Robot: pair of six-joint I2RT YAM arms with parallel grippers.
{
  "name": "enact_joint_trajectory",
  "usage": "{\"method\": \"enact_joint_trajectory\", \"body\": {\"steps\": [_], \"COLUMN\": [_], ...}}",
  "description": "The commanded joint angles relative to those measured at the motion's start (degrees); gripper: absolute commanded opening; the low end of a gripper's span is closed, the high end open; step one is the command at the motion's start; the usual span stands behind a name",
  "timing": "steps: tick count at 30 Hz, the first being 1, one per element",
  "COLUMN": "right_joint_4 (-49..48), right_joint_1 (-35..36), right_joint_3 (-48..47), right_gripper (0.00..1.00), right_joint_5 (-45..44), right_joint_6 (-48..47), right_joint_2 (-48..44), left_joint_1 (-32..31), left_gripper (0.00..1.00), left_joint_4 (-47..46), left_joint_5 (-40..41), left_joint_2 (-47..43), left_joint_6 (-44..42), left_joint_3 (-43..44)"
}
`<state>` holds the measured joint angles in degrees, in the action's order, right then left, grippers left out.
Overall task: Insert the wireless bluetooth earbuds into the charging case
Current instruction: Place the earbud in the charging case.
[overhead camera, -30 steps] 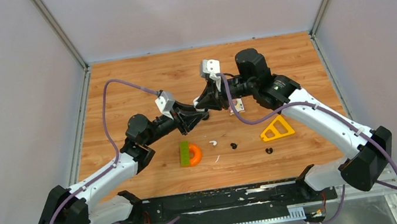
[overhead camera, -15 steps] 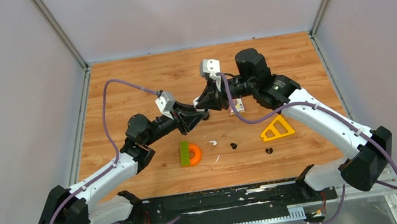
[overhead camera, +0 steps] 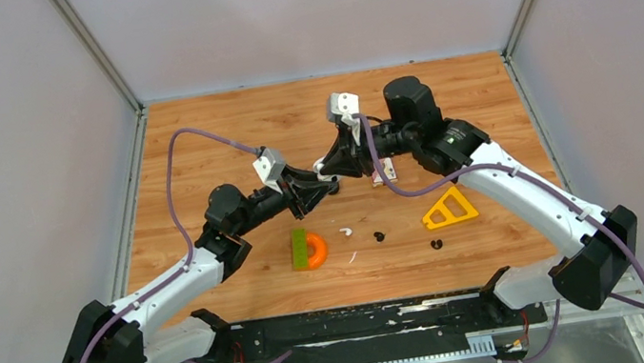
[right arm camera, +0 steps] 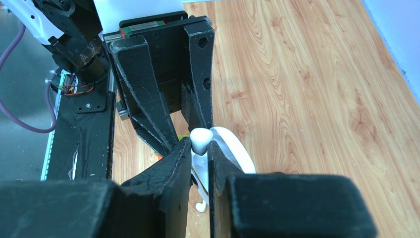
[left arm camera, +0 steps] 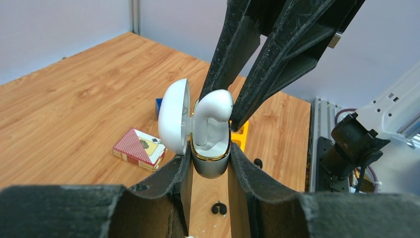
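**Left arm:** Runs from its base at 7 o'clock to mid-table, forearm low, wrist aimed toward 2 o'clock. The left gripper (overhead camera: 323,187) is clamped on the flanks of the charging case (left arm camera: 210,168). The case is upright and held off the wood, with its lid (left arm camera: 174,116) swung open.

**Right arm:** Arches from 5 o'clock with its elbow high near 1 o'clock and its wrist turned back toward 8 o'clock. The right gripper (right arm camera: 199,148) is pinched on a white earbud (left arm camera: 214,101). The earbud's stem is down in the case well and its head is above the gold rim.

**Change:** Since a second ago the right wrist has crept slightly toward 1 o'clock. The left arm and the loose items have not moved.

**Room:**
- Bare table (overhead camera: 195,133) runs from the meeting point toward 10 to 12 o'clock, up to the back rail.
- A card deck (overhead camera: 384,170) lies just beside the meeting point at 3 o'clock.
- A yellow triangle (overhead camera: 448,209) lies at 4 o'clock.
- A second white earbud (overhead camera: 345,232) and two black earbuds (overhead camera: 378,235) lie at 5 to 6 o'clock, well apart from the case.
- A green-orange block (overhead camera: 307,249) sits at 7 o'clock.
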<state>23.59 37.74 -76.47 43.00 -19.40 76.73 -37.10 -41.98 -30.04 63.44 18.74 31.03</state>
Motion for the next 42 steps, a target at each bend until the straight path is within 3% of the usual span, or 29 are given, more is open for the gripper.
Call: {"method": "enact_joint_trajectory", "body": {"steps": [1, 33, 42], "right_joint_4": [-1.4, 0.7, 1.8], "right_joint_1": [-0.3, -0.1, -0.2], "right_joint_3": [-0.9, 1.5, -2.6], "right_gripper": [0.00, 0.00, 0.00], "right_joint_5": [0.8, 2.1, 0.4], "right_joint_6": [0.7, 0.3, 0.1], "right_joint_2": [-1.6, -0.3, -0.3], "left_joint_1": [-0.3, -0.3, -0.3], "left_gripper": [0.00, 0.00, 0.00], "left_joint_4": [-1.7, -1.8, -1.6], "left_joint_5": [0.5, 0.9, -0.2], "left_joint_2": [-0.7, -1.2, 0.0], "left_joint_6": [-1.8, -2.7, -2.9], "left_joint_3": [0.8, 0.3, 0.4]}}
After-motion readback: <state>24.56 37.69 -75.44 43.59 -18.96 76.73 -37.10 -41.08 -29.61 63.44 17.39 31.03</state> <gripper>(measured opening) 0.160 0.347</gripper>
